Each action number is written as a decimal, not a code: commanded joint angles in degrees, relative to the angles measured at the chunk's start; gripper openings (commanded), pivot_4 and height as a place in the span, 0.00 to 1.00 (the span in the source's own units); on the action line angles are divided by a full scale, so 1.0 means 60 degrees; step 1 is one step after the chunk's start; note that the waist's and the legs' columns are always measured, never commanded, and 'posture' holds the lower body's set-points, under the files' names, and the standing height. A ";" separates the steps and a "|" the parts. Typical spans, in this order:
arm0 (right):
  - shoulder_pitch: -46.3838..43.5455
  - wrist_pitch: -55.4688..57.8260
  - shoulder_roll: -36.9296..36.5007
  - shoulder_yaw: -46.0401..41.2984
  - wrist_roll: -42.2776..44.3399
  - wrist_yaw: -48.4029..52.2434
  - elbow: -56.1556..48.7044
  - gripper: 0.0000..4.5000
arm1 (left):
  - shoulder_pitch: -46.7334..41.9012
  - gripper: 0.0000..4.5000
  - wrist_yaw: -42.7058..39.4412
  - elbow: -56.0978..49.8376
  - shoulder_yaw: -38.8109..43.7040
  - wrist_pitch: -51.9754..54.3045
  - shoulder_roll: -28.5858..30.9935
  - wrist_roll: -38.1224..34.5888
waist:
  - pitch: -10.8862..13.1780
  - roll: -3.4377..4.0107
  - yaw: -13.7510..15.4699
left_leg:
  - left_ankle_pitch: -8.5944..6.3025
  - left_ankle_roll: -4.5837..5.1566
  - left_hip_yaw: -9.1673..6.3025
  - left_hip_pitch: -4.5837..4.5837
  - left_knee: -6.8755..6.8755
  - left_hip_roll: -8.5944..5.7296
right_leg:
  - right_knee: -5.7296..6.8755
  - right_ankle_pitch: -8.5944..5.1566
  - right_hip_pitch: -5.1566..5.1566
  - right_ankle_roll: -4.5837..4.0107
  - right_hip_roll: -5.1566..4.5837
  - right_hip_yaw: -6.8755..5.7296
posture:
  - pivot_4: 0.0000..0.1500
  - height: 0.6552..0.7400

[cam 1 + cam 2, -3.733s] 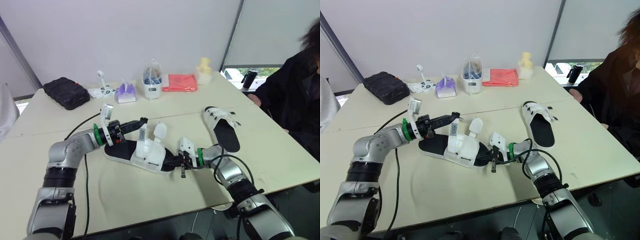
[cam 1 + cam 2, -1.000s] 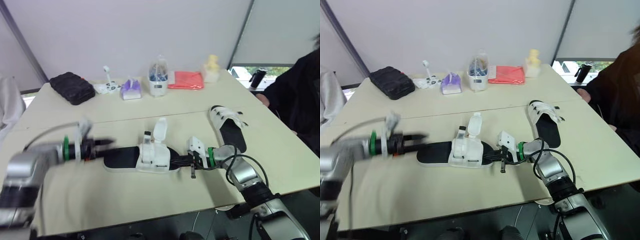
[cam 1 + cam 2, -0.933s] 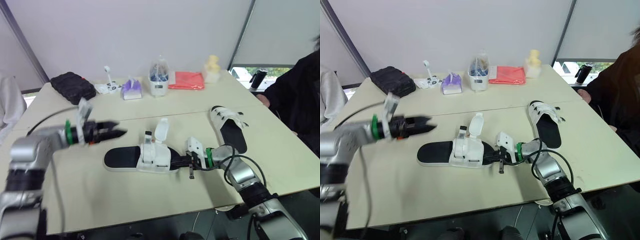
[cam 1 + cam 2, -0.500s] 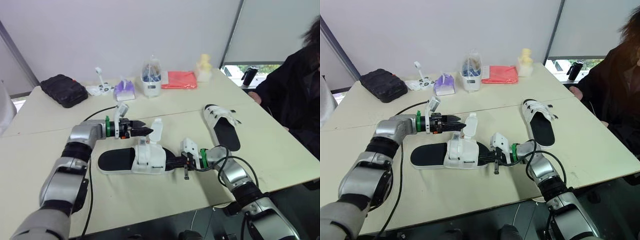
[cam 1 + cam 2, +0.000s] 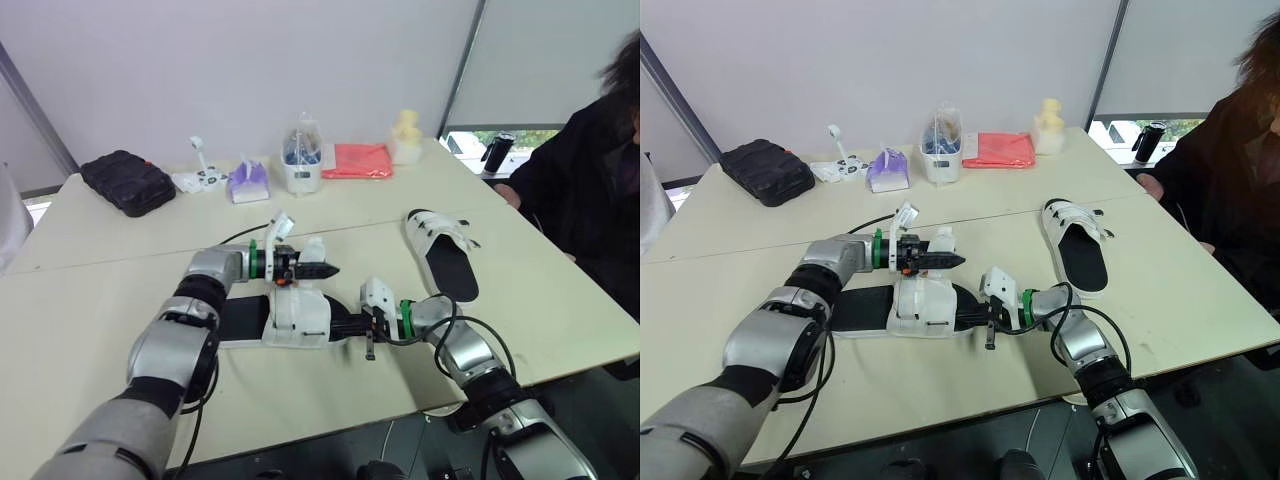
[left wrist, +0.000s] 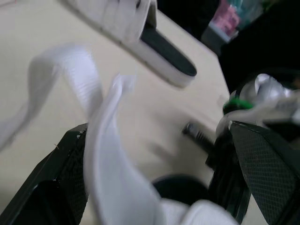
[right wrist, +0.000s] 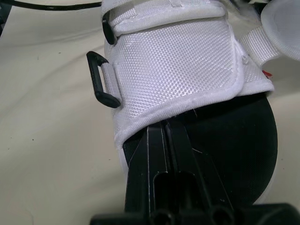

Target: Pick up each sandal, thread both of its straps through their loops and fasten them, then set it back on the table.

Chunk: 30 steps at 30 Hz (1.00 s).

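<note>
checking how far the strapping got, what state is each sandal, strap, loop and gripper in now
near sandal: flat on the table, one strap undone
loose strap: unthreaded, standing upright
black loop: empty
far sandal: flat on the table, straps lying across it
left gripper: open, fingers either side of the loose strap
right gripper: shut, tips on the near sandal
</note>
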 commanded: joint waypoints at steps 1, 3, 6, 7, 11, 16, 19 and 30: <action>0.0372 0.0299 0.0075 0.0476 -0.0580 -0.0259 0.0368 0.00 | -0.0619 0.98 0.0987 0.0546 0.0935 -0.0347 -0.0147 -0.0300 | 0.0000 0.0000 -0.0030 | 0.0000 0.0000 0.0001 0.0003 -0.0001 0.0001 | 0.0001 0.0000 0.0000 0.0000 0.0000 0.0000 | 1.00 1.00; 0.0400 0.0312 0.0112 0.0509 -0.0595 -0.0307 0.0323 0.00 | -0.0852 0.98 0.1373 0.0864 0.1381 -0.0339 -0.0224 -0.0387 | 0.0000 0.0000 -0.0091 | 0.0000 0.0000 0.0001 0.0006 -0.0004 0.0005 | 0.0003 0.0000 0.0000 0.0000 0.0004 0.0001 | 1.00 1.00; 0.0456 0.0323 0.0102 0.0529 -0.0597 -0.0363 0.0242 0.00 | -0.1068 0.98 0.1659 0.1126 0.1847 -0.0300 -0.0289 -0.0389 | 0.0000 0.0000 -0.0171 | 0.0000 -0.0001 -0.0002 0.0004 -0.0004 0.0005 | 0.0005 0.0000 0.0000 0.0001 0.0005 0.0000 | 1.00 1.00; 0.0482 0.0329 0.0094 0.0535 -0.0598 -0.0389 0.0211 0.00 | -0.1133 0.98 0.1750 0.1189 0.1985 -0.0302 -0.0312 -0.0386 | 0.0000 0.0000 -0.0180 | 0.0001 -0.0002 -0.0002 0.0002 -0.0004 0.0005 | 0.0005 0.0000 -0.0001 0.0001 0.0005 0.0000 | 1.00 1.00; 0.0597 0.0347 0.0049 0.0552 -0.0601 -0.0463 0.0097 0.00 | -0.1346 0.98 0.2095 0.1353 0.2437 -0.0378 -0.0421 -0.0356 | 0.0000 -0.0001 -0.0171 | 0.0001 -0.0002 -0.0004 0.0000 -0.0003 0.0004 | 0.0007 0.0000 -0.0002 0.0001 0.0006 -0.0001 | 1.00 1.00; 0.0751 0.0408 0.0007 0.0580 -0.0590 -0.0524 -0.0080 0.00 | -0.1588 0.98 0.2444 0.1439 0.2841 -0.0564 -0.0458 -0.0308 | 0.0000 -0.0001 -0.0183 | 0.0001 -0.0003 -0.0004 0.0001 -0.0005 0.0004 | 0.0007 0.0000 -0.0002 0.0001 0.0006 0.0000 | 1.00 1.00; 0.0817 0.0449 -0.0007 0.0599 -0.0585 -0.0550 -0.0172 0.00 | -0.1665 0.98 0.2476 0.1461 0.2943 -0.0570 -0.0422 -0.0235 | 0.0000 -0.0001 -0.0181 | 0.0001 -0.0003 -0.0003 0.0001 -0.0006 0.0004 | 0.0006 0.0000 -0.0001 0.0001 0.0006 0.0000 | 1.00 1.00; 0.0814 0.0532 0.0016 0.0668 -0.0610 -0.0571 -0.0194 0.00 | -0.1702 0.67 0.2695 0.1490 0.3225 -0.0706 -0.0378 -0.0146 | 0.0000 0.0000 -0.0182 | 0.0001 -0.0004 -0.0003 0.0001 -0.0005 0.0003 | 0.0007 0.0000 -0.0002 0.0001 0.0006 0.0001 | 1.00 1.00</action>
